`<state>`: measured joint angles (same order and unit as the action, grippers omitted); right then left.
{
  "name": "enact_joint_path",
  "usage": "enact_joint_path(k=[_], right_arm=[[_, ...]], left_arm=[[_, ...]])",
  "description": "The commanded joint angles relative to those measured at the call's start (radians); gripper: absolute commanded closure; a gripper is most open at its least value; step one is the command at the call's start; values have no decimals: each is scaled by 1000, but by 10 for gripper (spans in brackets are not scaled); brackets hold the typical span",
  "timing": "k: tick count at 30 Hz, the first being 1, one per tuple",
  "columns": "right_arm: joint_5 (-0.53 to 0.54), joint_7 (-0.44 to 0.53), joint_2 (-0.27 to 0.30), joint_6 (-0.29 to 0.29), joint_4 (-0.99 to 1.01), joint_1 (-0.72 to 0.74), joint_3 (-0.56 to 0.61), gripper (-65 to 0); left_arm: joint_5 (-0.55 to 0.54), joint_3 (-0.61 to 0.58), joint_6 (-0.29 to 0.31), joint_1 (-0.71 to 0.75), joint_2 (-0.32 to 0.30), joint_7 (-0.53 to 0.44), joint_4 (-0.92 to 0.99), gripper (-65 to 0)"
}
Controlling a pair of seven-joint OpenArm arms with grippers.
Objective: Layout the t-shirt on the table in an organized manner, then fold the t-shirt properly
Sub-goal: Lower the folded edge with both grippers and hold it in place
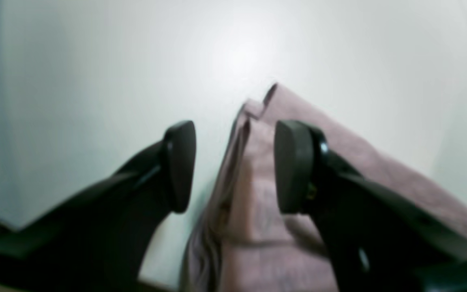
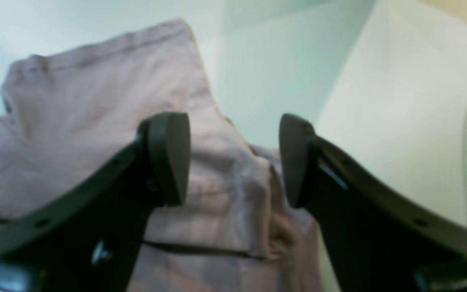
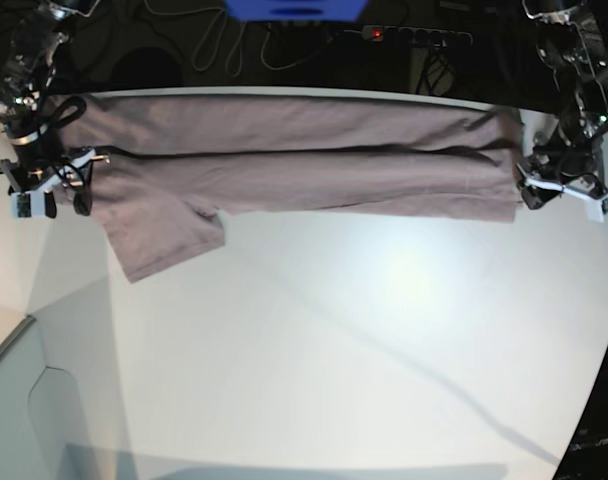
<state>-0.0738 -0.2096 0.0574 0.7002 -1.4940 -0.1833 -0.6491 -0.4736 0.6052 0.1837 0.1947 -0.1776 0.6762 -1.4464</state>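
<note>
T-shirt is lying as a long folded band along the far edge of the tabletop, one sleeve trailing nearward; left tool and right tool are hovering released at opposite ends — nothing grasped; both equally near, the long axis running between them.

Both wrist views are soft and blurred, so the weave of the t-shirt cannot be read. The left gripper hides the cloth beneath its right finger; the right gripper covers the shirt's near folds. The top edge of the base view cuts off both arms
</note>
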Motion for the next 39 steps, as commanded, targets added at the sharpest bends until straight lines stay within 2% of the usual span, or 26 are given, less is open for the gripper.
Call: enact_joint_path(k=[1, 11, 18, 24, 32, 34, 36, 39], right_arm=[[13, 25, 12, -2, -17, 5, -4, -352], [13, 25, 14, -2, -17, 6, -4, -352], [13, 25, 14, -2, -1, 31, -4, -353], [13, 25, 14, -2, 13, 32, -4, -353], [13, 25, 14, -2, 13, 31, -4, -353], [13, 25, 15, -2, 13, 29, -4, -353], [13, 25, 15, -2, 13, 29, -5, -353], [12, 25, 15, -2, 13, 29, -5, -353]], left_arm=[[-9, 2, 4, -24, -10, -14, 6, -307], [-7, -3, 3, -105, -12, -13, 126, -305], [-7, -3, 6, -110, -6, -13, 128, -152], [-7, -5, 6, -119, -7, -13, 164, -150], [-7, -69, 7, -130, -10, -16, 190, -145], [-7, -69, 7, -128, -7, -14, 174, -98], [-9, -63, 7, -128, -6, -14, 157, -15], [-9, -61, 7, -123, -7, -13, 135, -5]])
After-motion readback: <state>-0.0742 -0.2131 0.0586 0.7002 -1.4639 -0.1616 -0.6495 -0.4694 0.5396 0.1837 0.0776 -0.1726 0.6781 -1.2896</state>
